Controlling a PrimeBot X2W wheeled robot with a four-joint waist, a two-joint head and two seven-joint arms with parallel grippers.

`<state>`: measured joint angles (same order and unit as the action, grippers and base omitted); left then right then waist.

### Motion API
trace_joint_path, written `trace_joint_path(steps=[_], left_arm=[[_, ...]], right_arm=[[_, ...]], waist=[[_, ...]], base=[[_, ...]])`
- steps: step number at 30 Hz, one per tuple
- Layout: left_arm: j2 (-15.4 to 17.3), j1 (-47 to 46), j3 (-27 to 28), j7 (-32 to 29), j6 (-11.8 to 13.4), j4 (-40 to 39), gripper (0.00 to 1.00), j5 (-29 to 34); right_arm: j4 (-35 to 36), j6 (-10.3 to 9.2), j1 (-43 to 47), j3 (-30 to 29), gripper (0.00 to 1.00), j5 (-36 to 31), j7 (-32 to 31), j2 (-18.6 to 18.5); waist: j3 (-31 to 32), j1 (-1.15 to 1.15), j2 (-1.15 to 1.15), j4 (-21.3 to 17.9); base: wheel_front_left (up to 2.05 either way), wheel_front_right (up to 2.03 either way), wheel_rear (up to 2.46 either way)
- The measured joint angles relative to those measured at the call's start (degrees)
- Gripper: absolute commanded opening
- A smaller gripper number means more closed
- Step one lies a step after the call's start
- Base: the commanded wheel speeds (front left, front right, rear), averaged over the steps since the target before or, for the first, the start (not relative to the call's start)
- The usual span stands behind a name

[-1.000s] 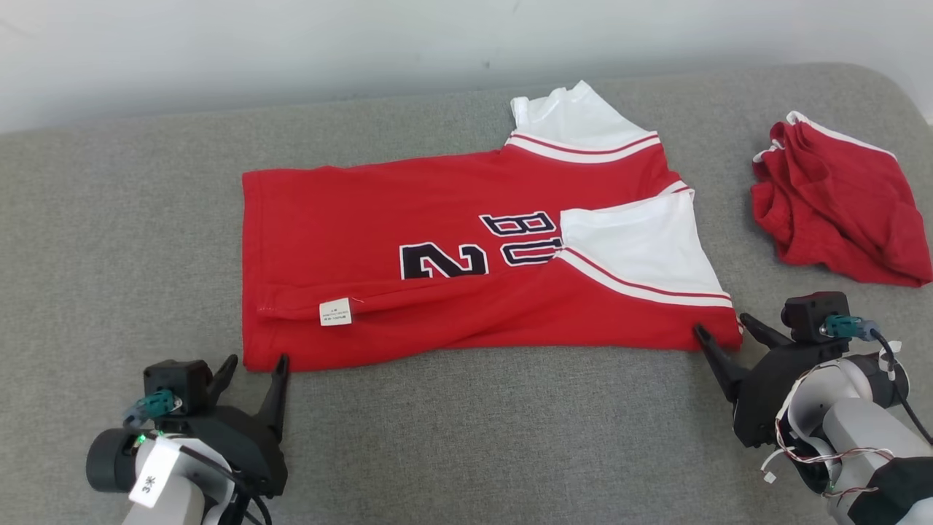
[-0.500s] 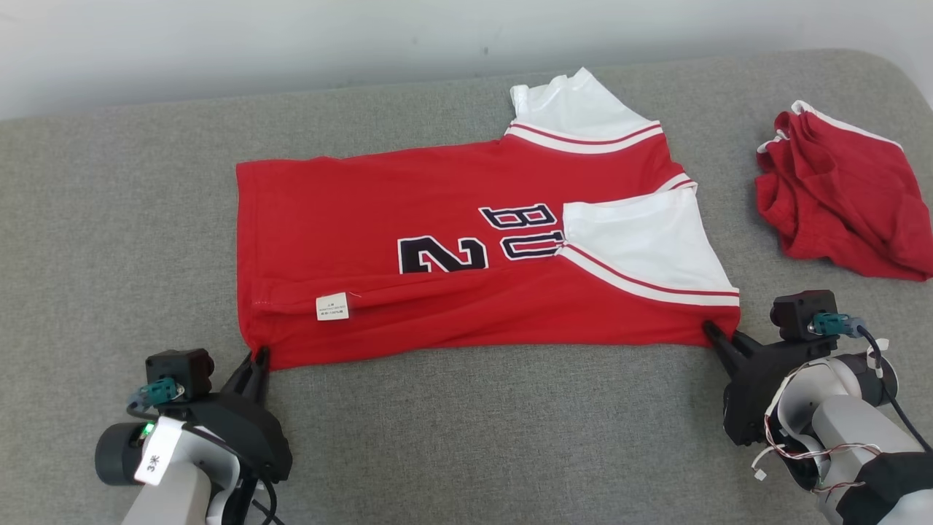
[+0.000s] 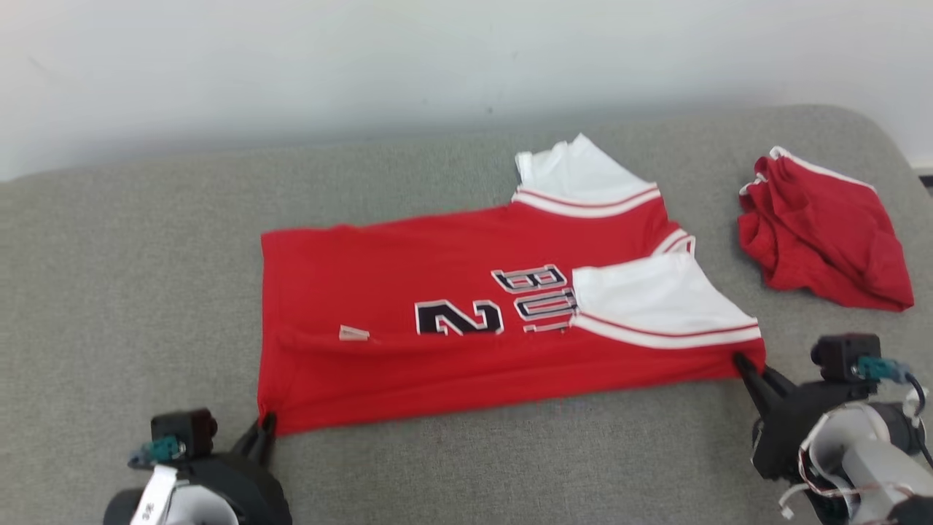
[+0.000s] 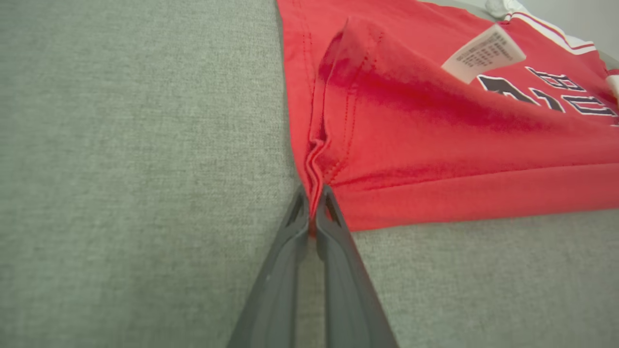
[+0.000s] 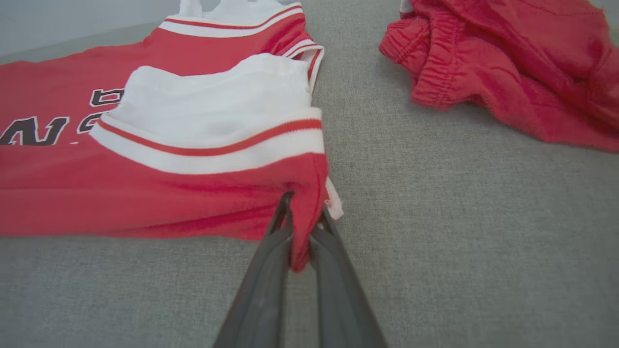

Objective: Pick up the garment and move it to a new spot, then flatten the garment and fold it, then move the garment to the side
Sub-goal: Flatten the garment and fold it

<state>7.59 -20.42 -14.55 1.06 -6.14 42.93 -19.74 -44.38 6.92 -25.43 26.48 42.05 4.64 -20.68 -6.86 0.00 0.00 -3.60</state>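
The red jersey (image 3: 452, 350) lies lengthwise across the middle of the grey worktop (image 3: 146, 306), with its hem to the left, its white sleeves to the right, and its near edge doubled over. My left tool (image 3: 266, 429) is pressed together on the near-left hem corner. My right tool (image 3: 742, 362) pinches the near-right corner, just below the white sleeve (image 3: 656, 299).

I judge this to be a straightening before the folding step. The next move calls for drawing both corners evenly toward the near side, low over the worktop, without the cloth slipping, then letting go.

The head view gives the whole layout, with a heap of red shorts (image 3: 824, 233) well apart at the far right. The left wrist view adds the stitched hem layers bunched between my fingers and the care label (image 4: 483, 53) lifted off the cloth. The right wrist view shows a tongue of red fabric squeezed between the fingers.
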Motion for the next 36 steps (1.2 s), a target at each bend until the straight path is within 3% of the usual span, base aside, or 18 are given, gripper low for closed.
trace_joint_path(steps=[13, 30, 31, 32, 33, 36], left_arm=[[0.51, 10.43, -0.31, -0.37, -0.44, -4.36, 0.0, -2.64], [1.09, 13.01, -0.25, -4.1, 0.6, -6.83, 0.0, -2.93], [1.09, 13.01, -0.25, -4.34, 0.65, -6.97, 0.35, -2.97], [1.1, 13.01, -0.29, -4.49, 0.82, -7.08, 0.88, -2.97], [1.1, 13.03, -0.33, -4.56, 1.09, -7.23, 1.0, -2.97], [1.16, 13.27, 0.49, -4.55, 1.08, -8.54, 1.0, -3.54]], right_arm=[[6.2, 0.23, 12.18, 0.24, 0.0, 3.14, 0.0, -2.24], [11.99, 0.22, 17.96, 1.11, 0.0, 6.78, -5.94, -3.39], [12.43, 0.13, 17.96, 0.88, 0.45, 6.94, -6.01, -3.46], [12.94, 0.14, 17.96, 0.63, 0.87, 7.25, -6.17, -3.53], [13.29, 0.13, 17.96, 0.38, 1.0, 7.53, -6.19, -3.54], [14.32, -0.14, 18.07, -0.52, 1.0, 8.27, -6.42, -3.86]], waist=[[6.4, -0.01, 0.0, 0.89], [6.42, -0.01, 0.01, 0.9], [6.4, -0.01, 0.0, 0.94], [6.4, -0.01, 0.0, 0.97], [6.43, -0.01, 0.0, 0.99], [6.55, -0.01, 0.0, 1.05]], base=[[0.0, 0.0, 0.0], [0.0, 0.0, 0.0], [0.0, 0.0, 0.0], [0.0, 0.0, 0.0], [0.0, 0.0, 0.0], [0.0, 0.0, 0.0]])
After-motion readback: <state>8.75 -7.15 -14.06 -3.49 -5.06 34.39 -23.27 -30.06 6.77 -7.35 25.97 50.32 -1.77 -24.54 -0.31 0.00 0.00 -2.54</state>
